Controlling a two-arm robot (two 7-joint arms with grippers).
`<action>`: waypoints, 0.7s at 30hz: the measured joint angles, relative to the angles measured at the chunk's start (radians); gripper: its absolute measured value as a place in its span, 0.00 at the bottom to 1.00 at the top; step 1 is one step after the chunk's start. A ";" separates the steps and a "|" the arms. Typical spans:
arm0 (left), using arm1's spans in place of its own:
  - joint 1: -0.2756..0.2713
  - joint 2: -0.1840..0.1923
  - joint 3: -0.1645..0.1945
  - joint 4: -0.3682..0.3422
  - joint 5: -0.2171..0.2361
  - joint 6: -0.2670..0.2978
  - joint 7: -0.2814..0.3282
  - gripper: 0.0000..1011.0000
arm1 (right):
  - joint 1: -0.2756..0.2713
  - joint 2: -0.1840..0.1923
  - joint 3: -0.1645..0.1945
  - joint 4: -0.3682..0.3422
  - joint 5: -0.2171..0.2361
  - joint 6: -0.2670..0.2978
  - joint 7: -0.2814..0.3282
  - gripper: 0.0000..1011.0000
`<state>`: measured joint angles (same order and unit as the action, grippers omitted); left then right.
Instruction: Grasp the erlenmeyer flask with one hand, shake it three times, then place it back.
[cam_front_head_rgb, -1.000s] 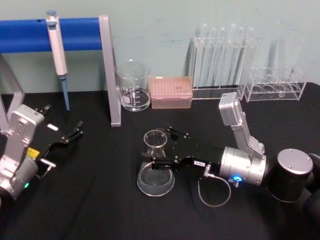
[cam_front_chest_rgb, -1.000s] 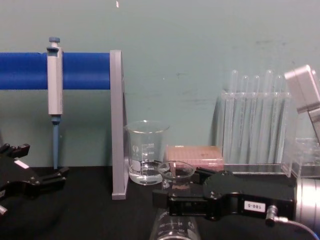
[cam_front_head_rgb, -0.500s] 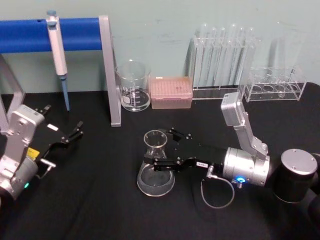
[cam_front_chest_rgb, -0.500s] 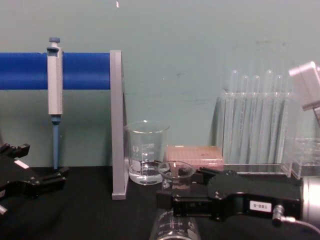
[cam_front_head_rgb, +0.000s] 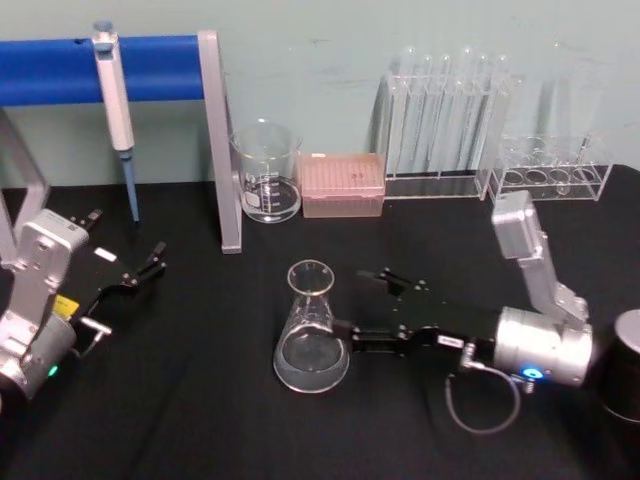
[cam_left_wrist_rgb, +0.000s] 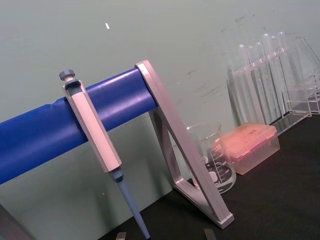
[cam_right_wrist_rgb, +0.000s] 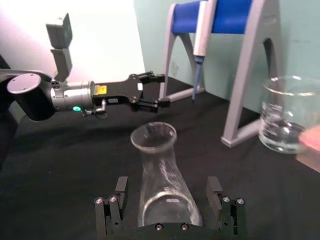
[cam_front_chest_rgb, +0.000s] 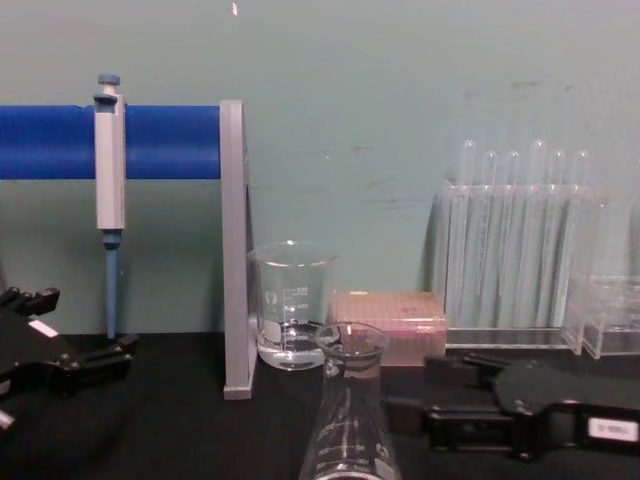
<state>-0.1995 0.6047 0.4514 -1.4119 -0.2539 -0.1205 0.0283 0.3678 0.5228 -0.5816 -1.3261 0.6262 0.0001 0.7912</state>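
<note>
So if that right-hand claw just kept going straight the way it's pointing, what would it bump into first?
Most likely the erlenmeyer flask. The right gripper points at it across the table, fingers open, and in the right wrist view the flask stands right between them.

we see erlenmeyer flask (cam_front_head_rgb: 312, 335): clear, white marks | right hand (cam_front_head_rgb: 372, 310): black | surface (cam_front_head_rgb: 200, 420): black | rail (cam_front_head_rgb: 100, 68): blue | tip box (cam_front_head_rgb: 343, 184): pink

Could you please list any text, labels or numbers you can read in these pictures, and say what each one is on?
None can be read.
erlenmeyer flask: white graduation marks, too blurred.
beaker: white printed scale, too small.
right gripper: white label on its body, too blurred.
left gripper: yellow sticker on its arm, too small.
</note>
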 joint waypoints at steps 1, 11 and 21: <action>0.000 0.000 0.000 0.000 0.000 0.000 0.000 0.99 | -0.004 0.008 0.002 -0.004 0.004 0.004 0.000 0.99; 0.000 0.000 0.000 0.000 0.000 0.000 0.000 0.99 | -0.058 0.037 0.110 -0.026 0.063 -0.025 -0.118 0.99; 0.000 0.000 0.000 0.000 0.000 0.000 0.000 0.99 | -0.050 -0.057 0.208 -0.006 0.055 -0.151 -0.255 0.99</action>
<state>-0.1995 0.6047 0.4514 -1.4119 -0.2539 -0.1206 0.0283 0.3175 0.4658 -0.3732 -1.3322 0.6812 -0.1511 0.5365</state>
